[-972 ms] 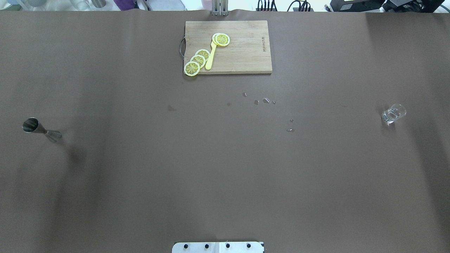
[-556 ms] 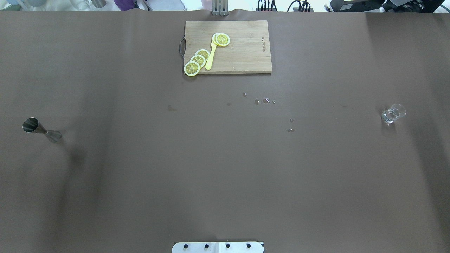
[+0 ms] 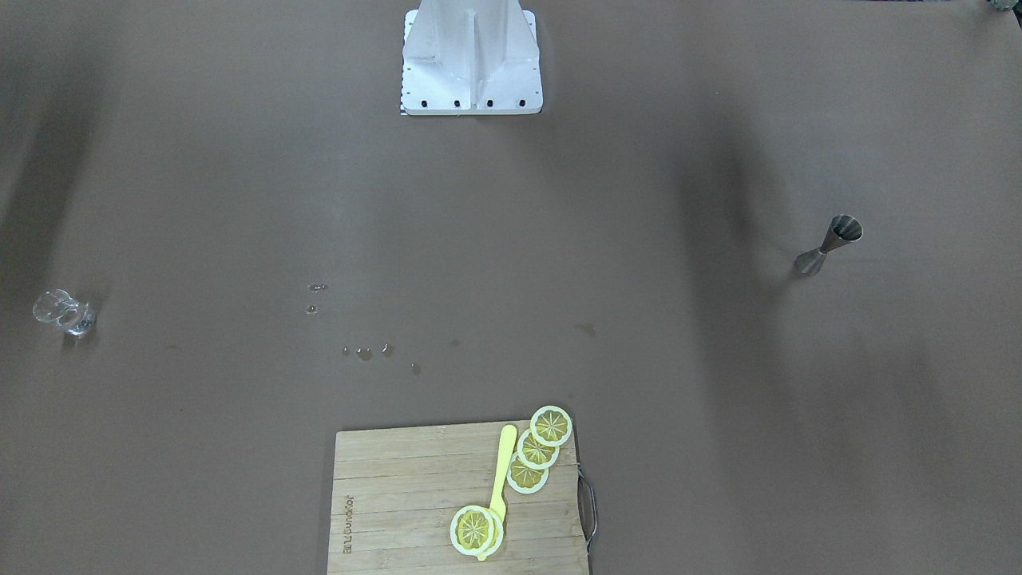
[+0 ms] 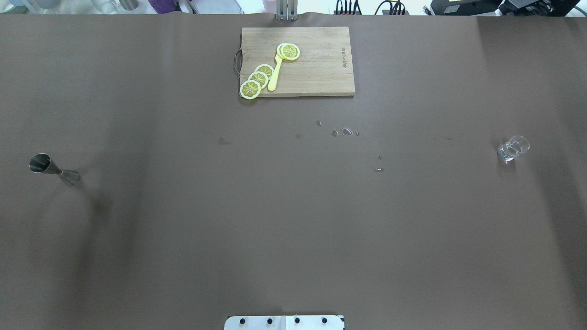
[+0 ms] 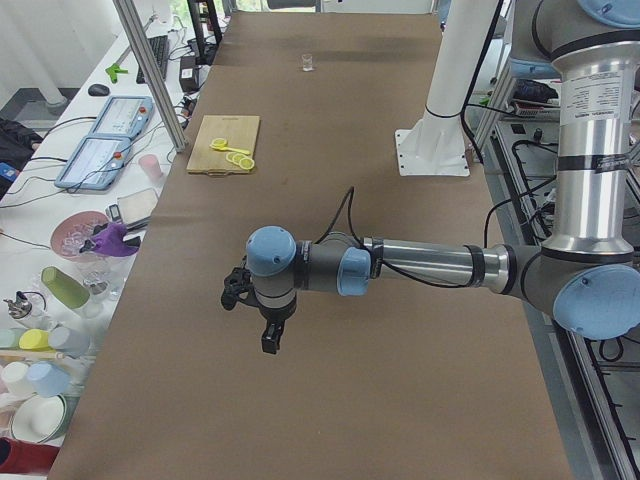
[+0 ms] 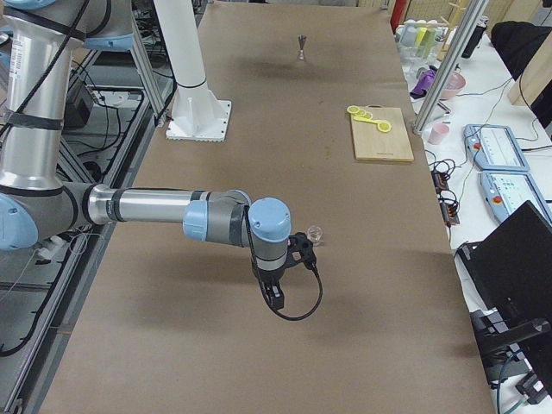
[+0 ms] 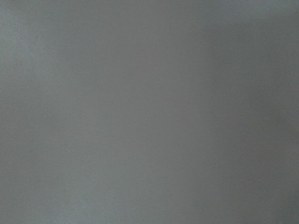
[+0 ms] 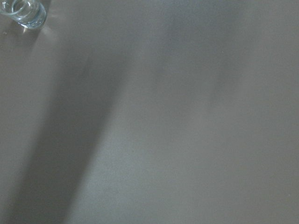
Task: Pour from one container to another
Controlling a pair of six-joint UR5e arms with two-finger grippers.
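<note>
Notes taken from behind the robot, using its own left and right.

- Small clear drinking glass with a thick base (image 4: pixel 512 149): stands upright on the brown table (image 4: pixel 275 220) at the far right end, alone, nothing touching it. It shows at the left edge from across the table (image 3: pixel 64 313), and in the top left corner of the right wrist view (image 8: pixel 25 11). I cannot tell whether it holds any liquid.
- Dull grey-steel hourglass jigger (image 4: pixel 54 169): upright at the far left end, wide mouth up, well apart from the glass, with the whole table between them. It also shows from the front (image 3: pixel 829 243) and, small, in the right side view (image 6: pixel 301 45).
- Left hand (image 5: pixel 270 343): hangs in the air over the left part of the table at the end of a long, level forearm. It shows only from the side, so I cannot tell how far its fingers are parted. Its wrist camera shows only blurred table surface.
- Right hand (image 6: pixel 275 297): hangs above the table near the glass (image 6: pixel 315 233) and not touching it. The spread of its fingers cannot be made out either.
- Rectangular bamboo cutting board (image 4: pixel 316 68): at the far edge, middle of the table. It carries yellow lemon slices (image 4: pixel 258 79) and a small yellow plastic spatula (image 4: pixel 274 75).
- A few water droplets (image 4: pixel 347 131) lie on the table just near of the board.
- The white base plate (image 4: pixel 284 322) sits at the near edge, in the middle.
</note>
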